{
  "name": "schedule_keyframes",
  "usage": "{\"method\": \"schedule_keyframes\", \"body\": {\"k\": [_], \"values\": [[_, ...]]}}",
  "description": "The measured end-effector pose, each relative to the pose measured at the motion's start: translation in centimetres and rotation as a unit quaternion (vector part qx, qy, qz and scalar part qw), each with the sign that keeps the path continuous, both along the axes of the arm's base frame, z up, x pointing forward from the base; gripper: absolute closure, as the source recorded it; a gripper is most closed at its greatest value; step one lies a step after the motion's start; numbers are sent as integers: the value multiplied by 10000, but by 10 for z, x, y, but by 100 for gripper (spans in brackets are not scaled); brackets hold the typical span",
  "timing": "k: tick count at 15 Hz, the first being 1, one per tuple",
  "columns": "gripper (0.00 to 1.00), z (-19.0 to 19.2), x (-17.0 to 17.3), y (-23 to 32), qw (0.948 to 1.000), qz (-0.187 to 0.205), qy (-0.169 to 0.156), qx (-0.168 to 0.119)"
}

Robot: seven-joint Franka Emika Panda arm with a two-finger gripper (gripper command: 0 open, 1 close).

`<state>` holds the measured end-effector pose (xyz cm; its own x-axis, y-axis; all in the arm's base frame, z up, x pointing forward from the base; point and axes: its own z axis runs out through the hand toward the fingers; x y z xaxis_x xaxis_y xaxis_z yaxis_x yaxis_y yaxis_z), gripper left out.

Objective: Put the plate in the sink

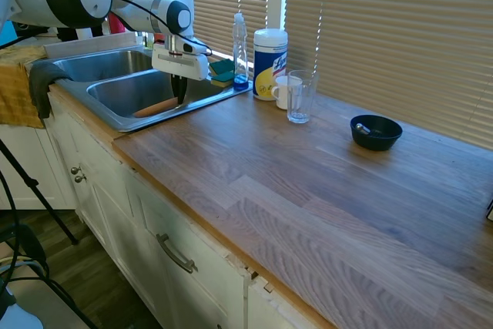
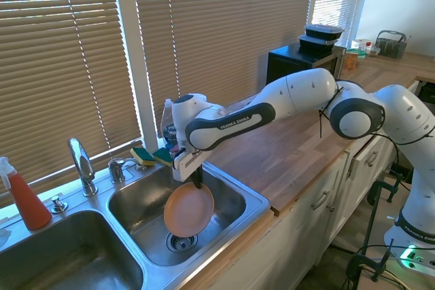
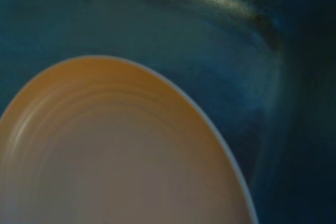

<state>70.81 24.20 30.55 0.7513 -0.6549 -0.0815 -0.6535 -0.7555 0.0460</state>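
Note:
The peach-orange plate (image 2: 188, 212) hangs on edge, tilted, low inside one basin of the steel sink (image 2: 258, 202), just over the drain. My gripper (image 2: 197, 183) reaches down into that basin and is shut on the plate's upper rim. From the other side only an orange sliver of the plate (image 1: 158, 107) shows below the gripper (image 1: 180, 96), behind the sink's rim (image 1: 123, 122). Up close, the plate (image 3: 115, 166) fills the lower wrist view against the dark basin wall. Whether the plate touches the basin floor I cannot tell.
A chrome faucet (image 2: 81, 164), sponges (image 2: 153, 156) and a red spray bottle (image 2: 26, 198) stand behind the sink. Beside it on the wooden counter are a wipes canister (image 1: 269, 63), mug (image 1: 283, 92), glass (image 1: 300, 96) and dark blue bowl (image 1: 376, 132).

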Motion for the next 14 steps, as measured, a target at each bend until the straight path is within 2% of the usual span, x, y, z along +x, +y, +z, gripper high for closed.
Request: {"method": "schedule_keyframes", "body": {"k": [8, 11, 14], "values": [[0, 15, 3, 2, 10000, 80, 35, -3], [0, 34, 5, -1, 9999, 68, -150, 25], [0, 79, -3, -8, 9990, 74, -438, -12]]}}
